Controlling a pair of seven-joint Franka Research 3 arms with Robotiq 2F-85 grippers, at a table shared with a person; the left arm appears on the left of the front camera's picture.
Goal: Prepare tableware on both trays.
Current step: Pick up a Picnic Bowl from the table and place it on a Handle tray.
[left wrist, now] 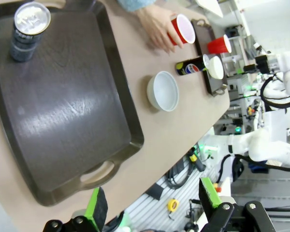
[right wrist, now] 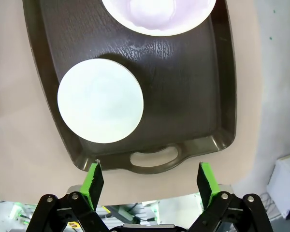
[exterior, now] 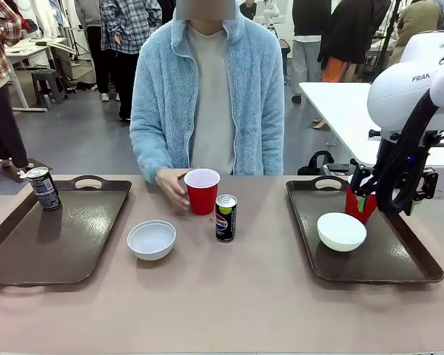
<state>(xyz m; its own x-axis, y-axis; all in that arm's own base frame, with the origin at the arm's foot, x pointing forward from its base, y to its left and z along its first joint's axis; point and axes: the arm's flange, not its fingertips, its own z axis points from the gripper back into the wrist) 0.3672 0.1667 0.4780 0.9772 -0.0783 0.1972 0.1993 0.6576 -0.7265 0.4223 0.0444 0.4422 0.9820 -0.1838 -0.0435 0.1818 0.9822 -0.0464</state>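
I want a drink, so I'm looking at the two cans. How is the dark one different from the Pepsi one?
The dark can is grey-black; the Pepsi can is black with a red, white and blue logo. The dark can stands on the left tray; the Pepsi can stands on the bare table. Both are slim and upright.

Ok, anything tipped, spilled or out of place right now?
Nothing stands out. The dark can stands upright on the left tray; a bowl and red cup sit upright on the right tray. The other bowl, Pepsi can and second cup are upright on the table. No spills.
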